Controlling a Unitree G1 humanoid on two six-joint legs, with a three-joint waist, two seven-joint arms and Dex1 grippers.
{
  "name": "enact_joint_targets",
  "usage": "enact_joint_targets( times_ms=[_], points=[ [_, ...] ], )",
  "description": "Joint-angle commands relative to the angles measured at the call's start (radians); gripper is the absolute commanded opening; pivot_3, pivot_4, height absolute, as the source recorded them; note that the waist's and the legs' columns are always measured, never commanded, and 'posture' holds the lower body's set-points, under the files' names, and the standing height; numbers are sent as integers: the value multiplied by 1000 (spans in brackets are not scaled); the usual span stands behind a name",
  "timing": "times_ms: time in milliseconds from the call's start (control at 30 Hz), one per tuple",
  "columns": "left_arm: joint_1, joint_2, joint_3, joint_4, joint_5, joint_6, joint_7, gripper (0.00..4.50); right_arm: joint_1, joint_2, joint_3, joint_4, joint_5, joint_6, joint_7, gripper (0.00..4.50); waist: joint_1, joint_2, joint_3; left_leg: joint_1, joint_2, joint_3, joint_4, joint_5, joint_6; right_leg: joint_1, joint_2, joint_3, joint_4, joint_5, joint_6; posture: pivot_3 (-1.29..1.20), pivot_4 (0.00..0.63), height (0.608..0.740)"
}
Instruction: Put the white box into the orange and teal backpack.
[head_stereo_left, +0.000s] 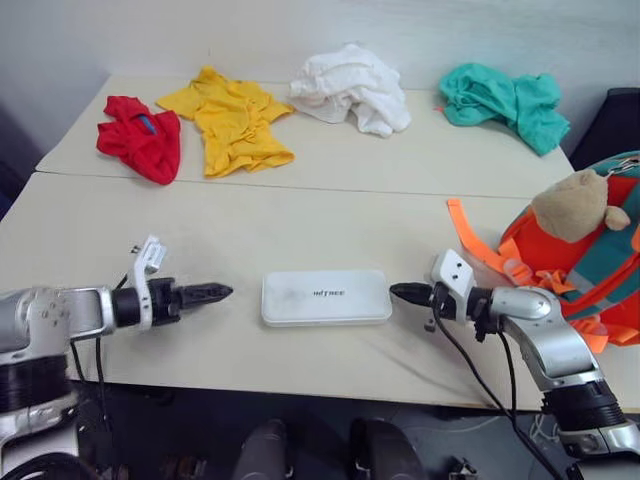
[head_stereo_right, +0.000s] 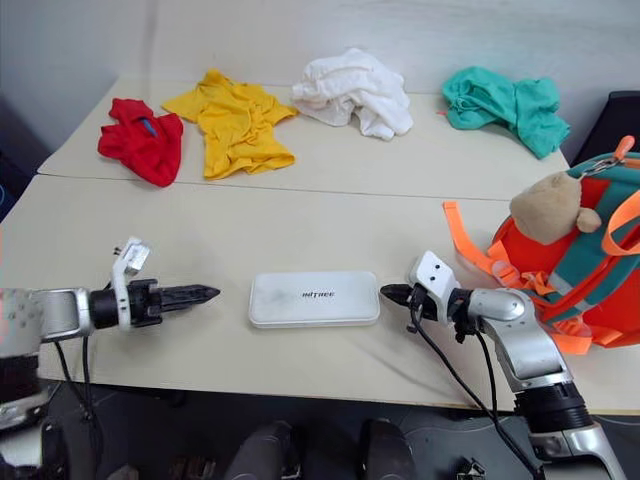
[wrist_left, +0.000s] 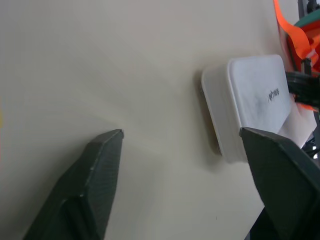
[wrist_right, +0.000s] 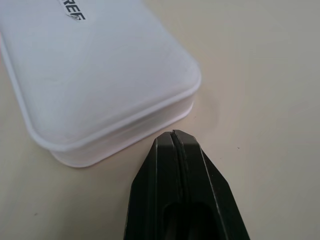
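The box (head_stereo_left: 326, 297) lies flat on the near part of the table (head_stereo_left: 400, 170), between my two claws. It is one long, smooth white plastic case with rounded corners, a raised lid edge and small grey lettering across its top.

My left claw (wrist_left: 180, 137) points at the box's left end from a short way off, not touching it. Its two black fingers (wrist_left: 95, 170) are wedge-shaped with a matt finish, and they are spread wide apart.

My right claw (wrist_right: 176, 134) points at the box's right end, its tip just beside the case; I cannot tell if it touches. Its two fingers are pressed together, pinching nothing.

The backpack (head_stereo_right: 570, 270) sits at the table's right edge, well apart from the box. It is one small bag of orange fabric with teal trim and flat bright orange straps. One tan plush animal rests on top of it.

Four crumpled soft cloth garments lie in a row along the far side: one red (head_stereo_left: 141, 136), one yellow (head_stereo_left: 232, 119), one white (head_stereo_left: 352, 88) and one teal (head_stereo_left: 503, 100).

The table is a smooth, pale beige surface with one seam running across it.
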Motion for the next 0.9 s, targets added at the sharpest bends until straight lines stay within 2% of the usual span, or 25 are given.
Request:
enact_joint_targets(
  times_ms=[33, 200, 367, 533, 567, 667, 800, 867, 900],
  points=[
    [-61, -37, -96, 108, -137, 19, 76, 3990, -25, 0, 18, 5, -11, -33, 20, 0, -1, 0, 0, 0, 0, 0, 0, 0, 0, 0, 0, 0, 0, 0, 0, 0, 150, 740],
    [-135, -79, -166, 199, -275, 19, 199, 3990, -54, 34, 51, 17, -28, -44, 16, 0, -1, 0, 0, 0, 0, 0, 0, 1, -1, 0, 0, 0, 1, 0, 0, 0, 150, 740],
    [-178, -141, -149, 282, -382, 19, 329, 3990, -62, 67, 68, 12, -43, -44, 0, 0, 1, 0, 0, 0, 0, 0, 1, 1, -1, 0, 0, 0, 1, 0, 0, 0, 150, 740],
    [-166, -139, -178, 294, -548, 19, 408, 3990, -60, 94, 77, 0, -46, -38, -16, 0, -1, 0, 0, 0, 0, -1, 1, 2, -1, 0, 0, 0, 1, 0, 0, 0, 150, 740],
    [-165, -147, -165, 297, -566, 19, 430, 3605, -57, 100, 78, -5, -45, -37, -20, 0, -1, 0, 0, 0, 0, -1, 1, 2, -1, 0, 0, 0, 0, 0, 0, 0, 150, 740],
    [-157, -149, -144, 302, -622, 19, 477, 2852, -40, 96, 73, -15, -41, -39, -25, 0, -2, 0, 0, 0, 0, -1, 1, 2, -2, 0, 0, 0, 1, 0, 0, 0, 150, 740],
    [-121, -120, -128, 269, -714, 19, 507, 1498, 6, 56, 3, -34, -10, -55, -22, 0, -2, 0, 0, 0, 0, -1, 1, 2, -2, 0, 1, 0, 0, 0, 0, 0, 150, 740],
    [-96, -120, -89, 227, -755, 11, 509, 1166, 61, 37, -70, -74, 52, -49, -11, 0, 0, 0, 0, 0, 0, -1, 1, 2, -2, 0, 1, 0, 0, 0, 0, 0, 150, 740],
    [-80, -123, -66, 201, -774, -6, 512, 1166, 92, 33, -110, -97, 84, -45, -14, 0, 1, 0, 0, 0, 0, -1, 1, 2, -2, 0, 1, 0, 0, 0, 0, 0, 150, 740]
  ],
)
